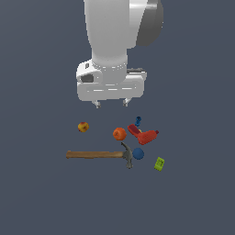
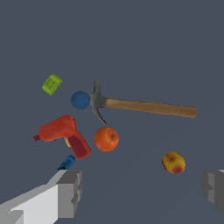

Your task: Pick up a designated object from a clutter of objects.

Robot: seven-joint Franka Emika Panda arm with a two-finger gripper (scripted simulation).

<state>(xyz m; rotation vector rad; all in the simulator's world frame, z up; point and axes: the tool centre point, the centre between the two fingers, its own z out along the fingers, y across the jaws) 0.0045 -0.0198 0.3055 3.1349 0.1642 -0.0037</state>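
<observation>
Flat, even, shadowless simulator light

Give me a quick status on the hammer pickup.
Gripper open, empty, above the clutter. Hammer flat, untouched. Blue ball against its head, orange ball close by; handle clear.

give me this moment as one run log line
phase: pre-grasp | gripper: open, above clutter, holding nothing | target: hammer flat, untouched | head beside blue ball | handle: clear of other items

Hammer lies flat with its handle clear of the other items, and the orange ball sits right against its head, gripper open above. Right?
Not quite. In the wrist view the blue ball sits against the hammer head; the orange ball lies apart. The rest holds: handle clear, gripper open above.
</observation>
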